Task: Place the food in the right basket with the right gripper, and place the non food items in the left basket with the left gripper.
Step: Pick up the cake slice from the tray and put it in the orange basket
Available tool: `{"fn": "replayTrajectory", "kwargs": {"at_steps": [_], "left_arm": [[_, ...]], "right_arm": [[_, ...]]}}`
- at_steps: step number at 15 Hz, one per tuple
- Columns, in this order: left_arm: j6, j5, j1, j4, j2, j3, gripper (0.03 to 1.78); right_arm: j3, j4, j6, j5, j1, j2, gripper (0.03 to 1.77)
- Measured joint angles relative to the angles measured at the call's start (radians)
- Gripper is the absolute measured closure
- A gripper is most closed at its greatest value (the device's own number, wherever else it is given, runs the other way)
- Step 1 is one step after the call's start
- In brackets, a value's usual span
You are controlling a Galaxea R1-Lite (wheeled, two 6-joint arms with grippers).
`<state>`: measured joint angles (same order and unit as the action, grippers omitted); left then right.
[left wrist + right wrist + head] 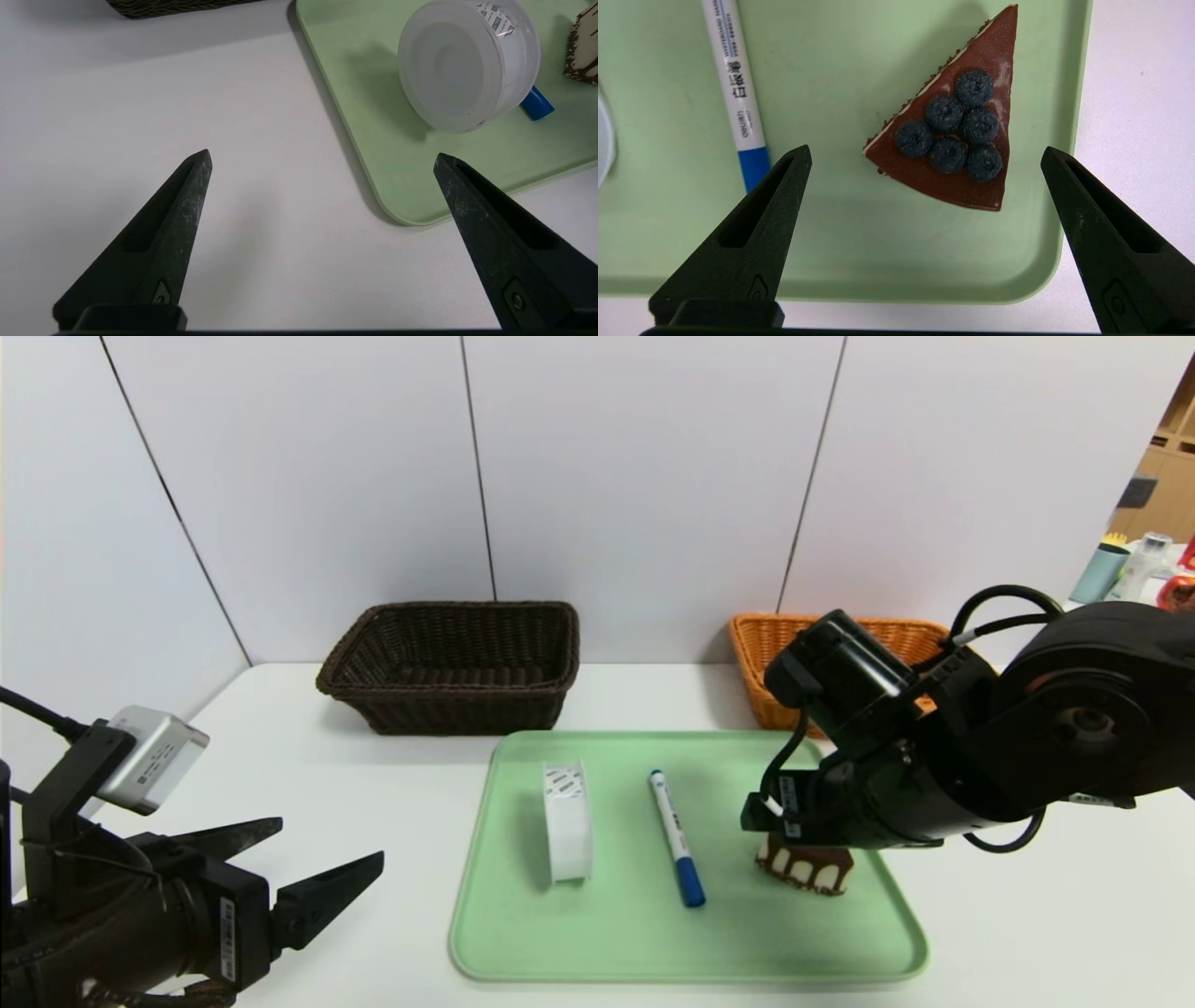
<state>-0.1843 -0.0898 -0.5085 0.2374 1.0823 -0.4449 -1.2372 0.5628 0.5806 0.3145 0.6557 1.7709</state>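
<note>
Nearest you, L gripper point(329, 840) hangs above the table point(373, 933), left of the tray point(691, 969), jaws wide apart w/ nothing between them. On the tray you've got three things: tape point(569, 826) standing on edge at the left, pen point(677, 840) in the middle w/ its blue cap toward you, & cake point(805, 866) at the right, six blueberries on top. Your R gripper point(927, 151) is over the cake, also wide open, a finger to either side & not touching it. Farther back, behind the tray, the dark basket point(448, 691) sits on your left, w/ nothing in it, & the orange basket point(775, 663) on your right, partly hidden by the R arm point(971, 747)
</note>
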Motion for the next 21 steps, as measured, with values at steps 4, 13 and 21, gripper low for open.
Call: {"fn": "replayTrajectory", "kwargs": {"at_steps": [4,13,21], "left_arm": [[0.0,0.0,-0.002,0.001,-0.002,0.001,0.12],[0.024,0.0,-0.002,0.001,-0.008,0.008,0.12],[0.025,0.004,-0.002,0.003,-0.011,0.009,0.12]], "right_arm": [[0.003,-0.002,-0.01,0.009,-0.034,0.022,0.1],[0.021,-0.039,-0.006,0.008,-0.037,0.068,0.1],[0.043,-0.05,-0.006,0.015,-0.028,0.076,0.78]]}}
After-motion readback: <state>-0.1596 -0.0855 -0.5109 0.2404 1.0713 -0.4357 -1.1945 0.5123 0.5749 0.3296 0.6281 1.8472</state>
